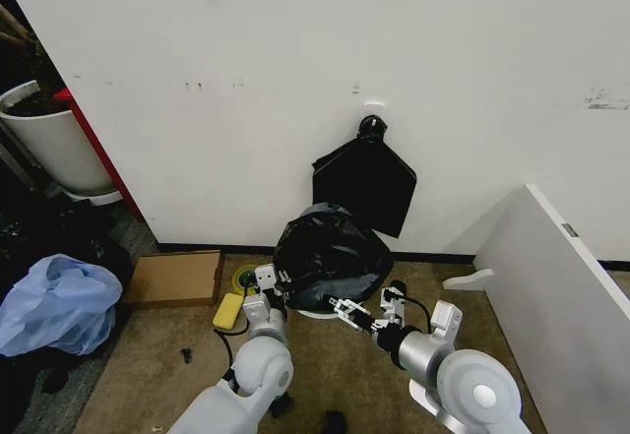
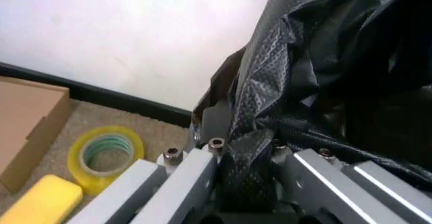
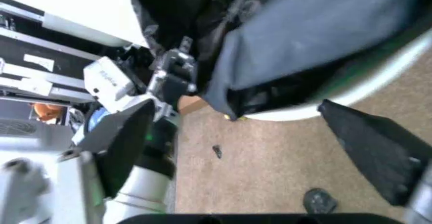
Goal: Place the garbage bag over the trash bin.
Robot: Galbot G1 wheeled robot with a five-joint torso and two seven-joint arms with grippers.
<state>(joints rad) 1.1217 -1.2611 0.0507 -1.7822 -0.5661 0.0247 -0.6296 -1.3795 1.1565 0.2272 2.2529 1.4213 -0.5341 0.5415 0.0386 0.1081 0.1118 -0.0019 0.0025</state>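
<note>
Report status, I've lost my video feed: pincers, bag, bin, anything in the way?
Left pincer shut on glossy black plastic garbage bag. Right pincer open beside it. Bag draped over round white plastic bin. Yellow tape roll nearby.

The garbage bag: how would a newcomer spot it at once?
Find the white wall; at its foot, on the carpet, a crumpled glossy black garbage bag bulges over the white trash bin, the left tool shut on its edge. The black sheaf of bags above it hangs flat.
</note>
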